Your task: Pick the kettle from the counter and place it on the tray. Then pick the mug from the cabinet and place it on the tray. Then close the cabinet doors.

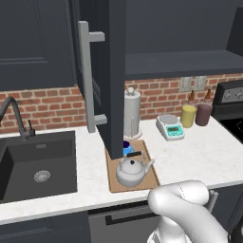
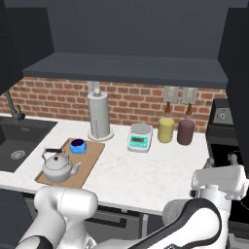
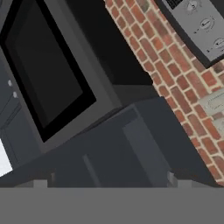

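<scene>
The silver-grey kettle (image 1: pixel 130 172) (image 2: pixel 57 166) stands upright on the light-brown tray (image 1: pixel 151 179) (image 2: pixel 90 159), which lies on the white counter (image 1: pixel 190 156). Behind the kettle on the tray sits the blue mug (image 2: pixel 78 146) (image 1: pixel 128 150), partly hidden by a door in the left base view. The cabinet (image 2: pixel 126 68) has both doors swung open: the left door (image 1: pixel 111 71) with its grey bar handle (image 1: pixel 87 76), and the right door (image 2: pixel 239 73). My hand (image 2: pixel 220 181) is far right, below the right door. My gripper (image 3: pixel 109 186) faces a dark panel with its tips wide apart, holding nothing.
A paper-towel roll (image 1: pixel 132 114), a kitchen scale (image 1: pixel 171 126), a yellow canister (image 1: pixel 188 116) and a maroon canister (image 1: pixel 203 114) line the brick wall. A dark sink (image 1: pixel 38 163) with a faucet lies left of the tray. A stove (image 1: pixel 232 109) borders the counter's right end.
</scene>
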